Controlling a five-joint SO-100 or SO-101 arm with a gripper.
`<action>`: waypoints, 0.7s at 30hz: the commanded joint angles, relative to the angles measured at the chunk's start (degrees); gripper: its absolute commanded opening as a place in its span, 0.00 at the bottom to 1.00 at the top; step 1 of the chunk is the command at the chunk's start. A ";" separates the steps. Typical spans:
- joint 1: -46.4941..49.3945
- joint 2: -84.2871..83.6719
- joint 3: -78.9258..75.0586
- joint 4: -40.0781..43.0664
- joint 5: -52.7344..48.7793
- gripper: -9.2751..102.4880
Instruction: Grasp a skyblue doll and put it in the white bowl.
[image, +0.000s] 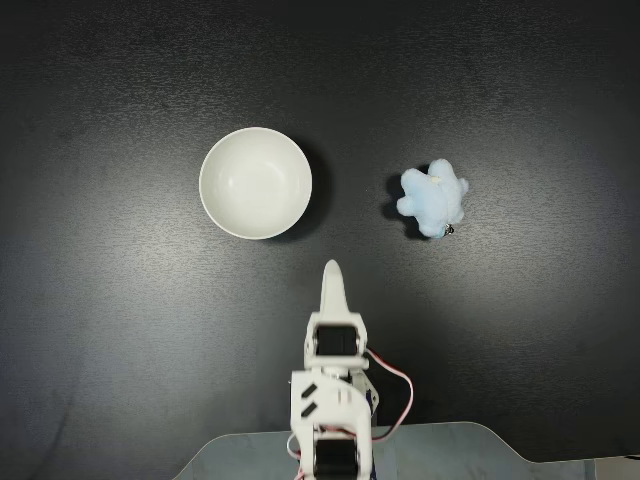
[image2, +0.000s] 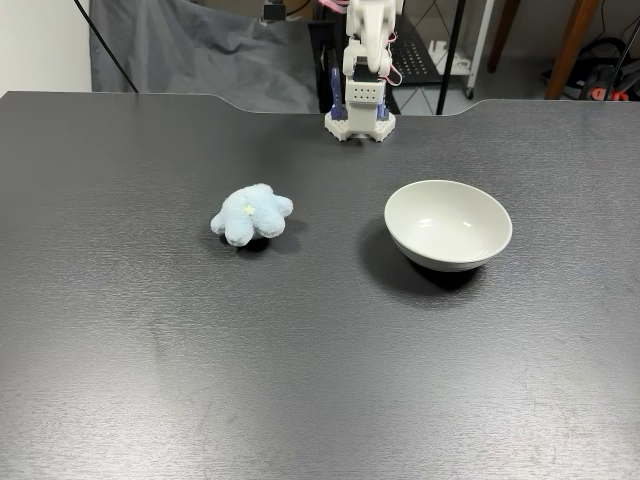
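One claw (image: 332, 268), seen from above in a fixed view as a single white pointed tip; fingers look pressed together with no gap, nothing held. It points up-frame toward the space between bowl and doll, touching neither. One arm (image: 333, 390), white, folded back on itself over its base at the bottom edge, red and white wires looping off its right side. In the other fixed view the arm (image2: 364, 60) stands at the far edge of the surface on a white base with blue-purple trim; upper part cut off by the frame top. One white bowl (image: 255, 183), upright, nothing inside, up-left of the claw tip in the overhead-style shot; it sits right of centre (image2: 448, 224) in the front shot. One skyblue doll (image: 433, 198), fluffy, lobed, lying on the surface up-right of the claw, well apart from the bowl, tiny metal ring at its lower right edge. From the front the doll (image2: 251, 214) lies left of the bowl. One dark matte surface (image: 120, 330). No readable writing or labels anywhere. Grey cloth (image2: 200, 50) behind the surface.
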 joint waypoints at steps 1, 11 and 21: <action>-0.18 -0.35 -13.89 -1.14 0.53 0.09; 0.62 -30.41 -48.60 -0.97 0.53 0.09; 7.47 -50.71 -60.82 16.26 0.00 0.09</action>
